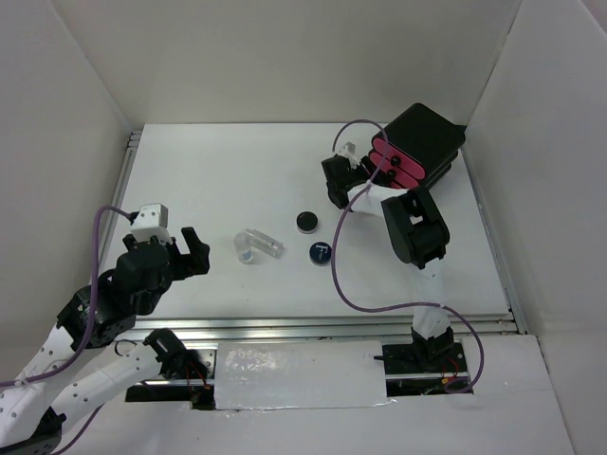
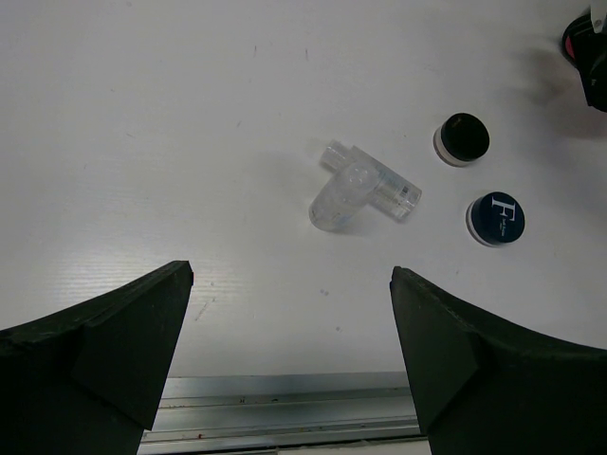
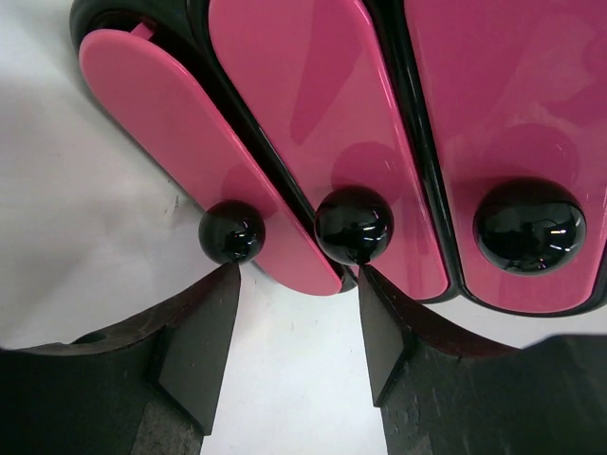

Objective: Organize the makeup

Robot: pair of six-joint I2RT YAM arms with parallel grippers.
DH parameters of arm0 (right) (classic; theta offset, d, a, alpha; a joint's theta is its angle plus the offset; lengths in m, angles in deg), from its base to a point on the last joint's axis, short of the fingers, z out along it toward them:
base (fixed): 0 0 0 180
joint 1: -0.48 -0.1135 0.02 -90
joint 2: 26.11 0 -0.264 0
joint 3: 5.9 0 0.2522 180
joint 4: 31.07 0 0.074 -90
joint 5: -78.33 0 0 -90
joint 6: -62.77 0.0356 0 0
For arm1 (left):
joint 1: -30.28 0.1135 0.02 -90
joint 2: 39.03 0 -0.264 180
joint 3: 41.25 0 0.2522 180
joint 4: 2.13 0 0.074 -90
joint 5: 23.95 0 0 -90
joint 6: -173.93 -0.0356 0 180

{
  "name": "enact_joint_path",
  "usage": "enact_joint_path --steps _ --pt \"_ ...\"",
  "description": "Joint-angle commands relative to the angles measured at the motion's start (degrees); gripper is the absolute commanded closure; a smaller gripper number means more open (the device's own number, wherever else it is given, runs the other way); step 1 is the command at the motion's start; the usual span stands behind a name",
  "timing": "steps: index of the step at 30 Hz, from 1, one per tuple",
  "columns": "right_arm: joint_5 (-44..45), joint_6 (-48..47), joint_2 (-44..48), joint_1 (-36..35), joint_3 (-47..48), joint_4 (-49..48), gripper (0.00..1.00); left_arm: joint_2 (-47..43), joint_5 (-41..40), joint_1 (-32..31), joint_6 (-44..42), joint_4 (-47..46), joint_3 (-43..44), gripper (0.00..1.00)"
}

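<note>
- Makeup lies loose mid-table: clear vial and clear tube touching, crossed. Black compact and dark-blue compact sit near each other, on the drawer-box side. None stowed yet.
- Drawer box at the far right corner; three pink drawers, each with a black knob.
- Right gripper: fingers half-spread, empty, tips just under left knob and middle knob, around neither.
- Judgement: centre on one knob, close, pull straight out.
- Left gripper: wide, empty, short of the vial.
</note>
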Motion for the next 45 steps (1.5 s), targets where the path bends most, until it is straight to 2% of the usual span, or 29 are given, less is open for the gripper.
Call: enact_joint_path --steps 1,14,23,35,40,45 --pt "2.0 -1.7 0.5 0.6 2.5 -4.1 0.4 0.5 -0.4 -0.4 -0.7 -1.9 0.2 0.0" --pt "2.0 -4.0 3.7 0.9 1.0 -8.2 0.4 0.9 -0.7 -0.4 -0.5 -1.7 0.2 0.01" --pt "1.8 -5.4 1.0 1.8 1.8 -9.4 0.41 1.0 -0.7 -0.4 -0.5 -1.8 0.3 0.01" --pt "3.0 -9.2 1.6 2.5 0.3 -16.2 0.53 2.0 -0.4 -0.4 -0.8 -2.0 0.3 0.01" --pt "3.3 -7.4 2.0 2.2 -0.1 -14.1 0.62 2.4 -0.3 -0.4 -0.8 -2.0 0.3 0.01" --pt "3.6 -2.8 4.3 0.3 -1.5 -10.7 0.62 2.4 -0.3 -0.4 -0.7 -1.9 0.4 0.01"
